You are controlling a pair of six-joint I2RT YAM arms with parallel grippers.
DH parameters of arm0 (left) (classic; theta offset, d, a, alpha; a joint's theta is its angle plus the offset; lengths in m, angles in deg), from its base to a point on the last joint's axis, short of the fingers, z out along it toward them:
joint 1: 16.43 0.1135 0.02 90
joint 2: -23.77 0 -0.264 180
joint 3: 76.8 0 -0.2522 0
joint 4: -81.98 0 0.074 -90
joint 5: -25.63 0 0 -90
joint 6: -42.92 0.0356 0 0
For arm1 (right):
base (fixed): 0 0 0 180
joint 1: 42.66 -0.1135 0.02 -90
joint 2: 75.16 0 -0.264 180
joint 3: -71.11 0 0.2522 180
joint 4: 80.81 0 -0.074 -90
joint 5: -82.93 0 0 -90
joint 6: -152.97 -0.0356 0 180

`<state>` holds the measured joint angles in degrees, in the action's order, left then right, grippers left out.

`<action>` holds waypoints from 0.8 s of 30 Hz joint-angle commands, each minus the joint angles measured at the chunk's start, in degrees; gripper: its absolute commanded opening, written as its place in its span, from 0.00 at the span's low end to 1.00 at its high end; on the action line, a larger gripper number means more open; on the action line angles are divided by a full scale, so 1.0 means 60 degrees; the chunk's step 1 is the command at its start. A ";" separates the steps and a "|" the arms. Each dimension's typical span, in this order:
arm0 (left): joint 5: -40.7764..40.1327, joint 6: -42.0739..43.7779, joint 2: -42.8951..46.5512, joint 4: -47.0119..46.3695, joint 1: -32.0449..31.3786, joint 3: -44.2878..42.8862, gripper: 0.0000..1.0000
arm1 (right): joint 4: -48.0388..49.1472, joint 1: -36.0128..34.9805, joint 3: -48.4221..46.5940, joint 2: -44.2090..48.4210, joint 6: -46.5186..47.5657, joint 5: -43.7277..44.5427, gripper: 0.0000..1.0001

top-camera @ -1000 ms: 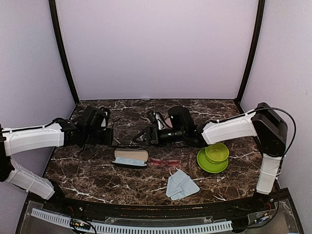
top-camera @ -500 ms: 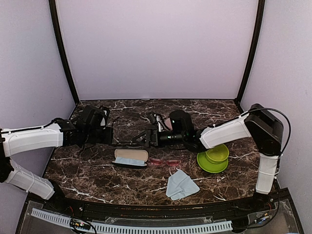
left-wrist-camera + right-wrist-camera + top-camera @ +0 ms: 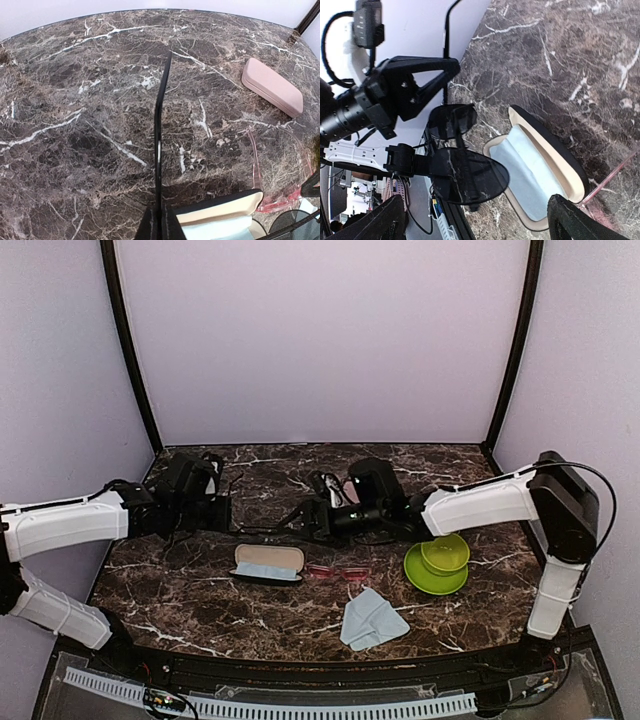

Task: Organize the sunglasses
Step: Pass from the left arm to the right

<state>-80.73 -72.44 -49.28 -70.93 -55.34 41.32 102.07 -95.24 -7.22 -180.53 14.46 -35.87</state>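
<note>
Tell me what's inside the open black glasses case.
The open black hard case holds a folded light blue cloth, with no sunglasses visible in it. Anything under the cloth is covered.

Top external: high behind arm bases, facing forward and down; whole table [image 3: 190, 605] in frame, far wall behind. Left wrist: close over table, tilted down toward far right corner, sighting along temple of black sunglasses [image 3: 159, 150]. Right wrist: close, view rolled sideways, facing table's left edge. Shared by all three: open case [image 3: 268, 562], marble around it; both wrists share black sunglasses.
</note>
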 commanded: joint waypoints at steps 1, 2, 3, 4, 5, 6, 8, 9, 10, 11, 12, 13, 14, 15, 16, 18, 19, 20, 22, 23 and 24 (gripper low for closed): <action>-0.0321 0.0390 0.0358 -0.0236 -0.0062 -0.0593 0.00 | -0.0770 0.0166 -0.0633 0.1027 0.0306 0.0245 1.00; -0.0346 0.0496 0.0392 -0.0286 -0.0065 -0.0692 0.00 | -0.0901 0.0208 -0.0678 0.1177 0.0386 0.0270 1.00; -0.0348 0.0604 0.0422 -0.0380 -0.0068 -0.0796 0.00 | -0.1016 0.0252 -0.0716 0.1335 0.0450 0.0263 1.00; -0.0329 0.0702 0.0460 -0.0500 -0.0063 -0.0899 0.00 | -0.1104 0.0289 -0.0772 0.1413 0.0510 0.0204 1.00; -0.0309 0.0806 0.0489 -0.0617 -0.0075 -0.0994 0.00 | -0.1192 0.0320 -0.0903 0.1461 0.0563 0.0107 1.00; -0.0286 0.0900 0.0531 -0.0731 -0.0076 -0.1078 0.00 | -0.1304 0.0332 -0.1037 0.1494 0.0665 0.0033 1.00; -0.0264 0.1044 0.0668 -0.1108 -0.0076 -0.1177 0.00 | -0.1606 0.0339 -0.1287 0.1529 0.0898 0.0035 1.00; -0.0266 0.1081 0.0731 -0.1252 -0.0076 -0.1210 0.00 | -0.1707 0.0340 -0.1362 0.1554 0.0985 0.0062 1.00; -0.0262 0.1102 0.0799 -0.1416 -0.0076 -0.1222 0.00 | -0.1736 0.0340 -0.1410 0.1574 0.1018 0.0091 1.00; -0.0249 0.1112 0.0852 -0.1587 -0.0087 -0.1205 0.00 | -0.1745 0.0340 -0.1438 0.1571 0.1031 0.0098 1.00; -0.0223 0.1139 0.0888 -0.1733 -0.0091 -0.1190 0.00 | -0.1735 0.0329 -0.1490 0.1558 0.1038 0.0081 1.00; -0.0193 0.1161 0.0907 -0.1874 -0.0113 -0.1166 0.00 | -0.1734 0.0329 -0.1552 0.1512 0.1041 0.0051 1.00; -0.0202 0.1149 0.0913 -0.1954 -0.0152 -0.1141 0.00 | -0.1721 0.0339 -0.1613 0.1462 0.1027 0.0020 1.00; -0.0210 0.1169 0.0910 -0.2068 -0.0194 -0.1098 0.00 | -0.1688 0.0340 -0.1664 0.1410 0.1018 -0.0022 1.00; -0.0253 0.1183 0.0898 -0.2172 -0.0256 -0.1054 0.00 | -0.1622 0.0331 -0.1693 0.1349 0.0980 -0.0051 1.00; -0.0349 0.1206 0.0884 -0.2320 -0.0371 -0.0969 0.00 | -0.1562 0.0327 -0.1762 0.1256 0.0940 -0.0077 1.00; -0.0403 0.1209 0.0864 -0.2359 -0.0401 -0.0937 0.00 | -0.1572 0.0325 -0.1806 0.1213 0.0937 -0.0109 1.00; -0.0451 0.1210 0.0843 -0.2366 -0.0443 -0.0931 0.00 | -0.1573 0.0325 -0.1862 0.1145 0.0937 -0.0132 1.00; -0.0523 0.1173 0.0811 -0.2394 -0.0470 -0.0896 0.00 | -0.1661 0.0325 -0.1941 0.1023 0.0937 -0.0192 0.99; -0.0532 0.1159 0.0818 -0.2447 -0.0485 -0.0875 0.00 | -0.1692 0.0325 -0.1982 0.0962 0.0937 -0.0221 0.98; -0.0539 0.1163 0.0816 -0.2472 -0.0506 -0.0849 0.00 | -0.1701 0.0320 -0.1994 0.0905 0.0937 -0.0257 0.97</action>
<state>-82.54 -65.84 -45.09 -82.91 -57.88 35.48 91.41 -93.49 -17.34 -173.27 19.44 -36.07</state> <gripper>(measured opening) 0.037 0.985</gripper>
